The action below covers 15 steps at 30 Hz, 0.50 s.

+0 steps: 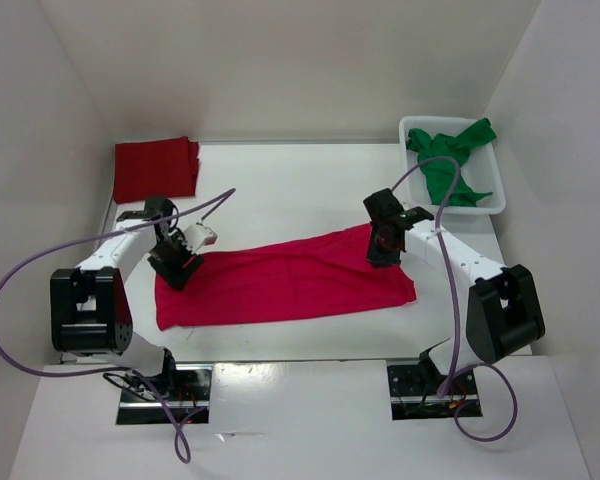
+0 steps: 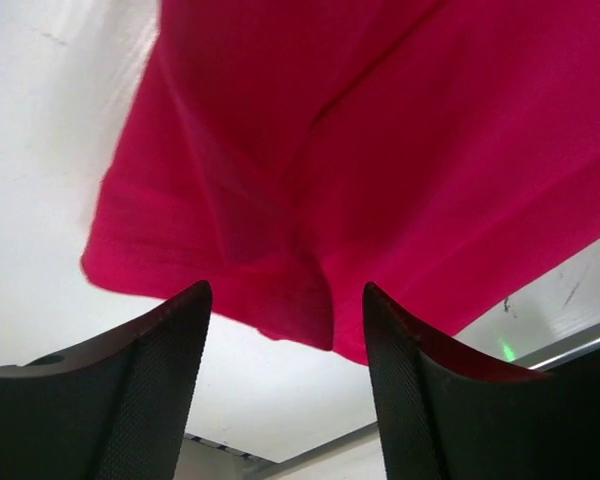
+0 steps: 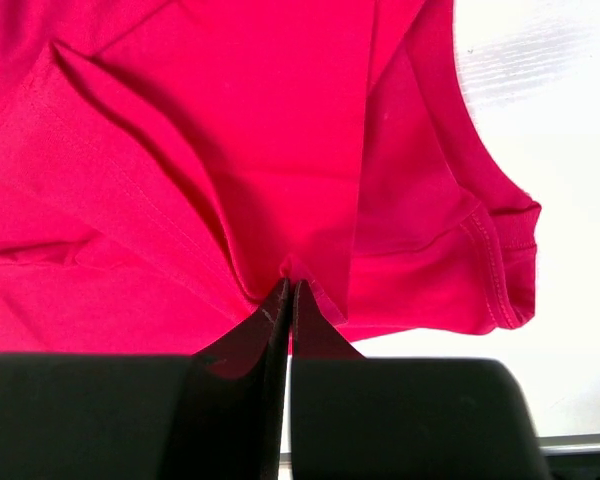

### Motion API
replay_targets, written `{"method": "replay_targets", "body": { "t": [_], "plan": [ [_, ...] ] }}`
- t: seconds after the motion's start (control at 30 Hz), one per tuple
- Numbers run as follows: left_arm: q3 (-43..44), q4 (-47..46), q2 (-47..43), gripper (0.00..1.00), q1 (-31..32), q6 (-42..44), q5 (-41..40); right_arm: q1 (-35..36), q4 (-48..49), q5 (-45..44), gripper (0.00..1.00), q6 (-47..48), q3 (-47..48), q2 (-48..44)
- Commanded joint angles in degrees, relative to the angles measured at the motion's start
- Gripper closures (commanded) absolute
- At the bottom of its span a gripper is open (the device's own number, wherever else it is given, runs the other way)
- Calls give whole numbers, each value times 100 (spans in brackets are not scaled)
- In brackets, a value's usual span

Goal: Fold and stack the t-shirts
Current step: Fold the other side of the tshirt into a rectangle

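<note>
The crimson t-shirt lies as a long strip across the middle of the table. My left gripper hangs just above its left end, open, with nothing between the fingers; in the left wrist view the shirt's edge lies just beyond the gripper. My right gripper is at the shirt's far right end, shut on a pinch of cloth near a hem, as the right wrist view shows. A dark red t-shirt lies folded at the back left. A green t-shirt is crumpled in the basket.
The white plastic basket stands at the back right corner. White walls close in the table on the left, back and right. Purple cables loop from both arms near the front edge.
</note>
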State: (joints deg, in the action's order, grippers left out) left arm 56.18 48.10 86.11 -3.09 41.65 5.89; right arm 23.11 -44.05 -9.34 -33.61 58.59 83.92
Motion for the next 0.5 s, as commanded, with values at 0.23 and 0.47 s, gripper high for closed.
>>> {"method": "replay_targets", "body": {
  "t": [0.23,0.47],
  "plan": [
    [339,-247,363,100,195,-412,-263,-306,-112,-394,100,354,688,151],
    [1684,-749,714,100,195,-745,-677,-738,248,-287,100,872,2389,1002]
  ]
}}
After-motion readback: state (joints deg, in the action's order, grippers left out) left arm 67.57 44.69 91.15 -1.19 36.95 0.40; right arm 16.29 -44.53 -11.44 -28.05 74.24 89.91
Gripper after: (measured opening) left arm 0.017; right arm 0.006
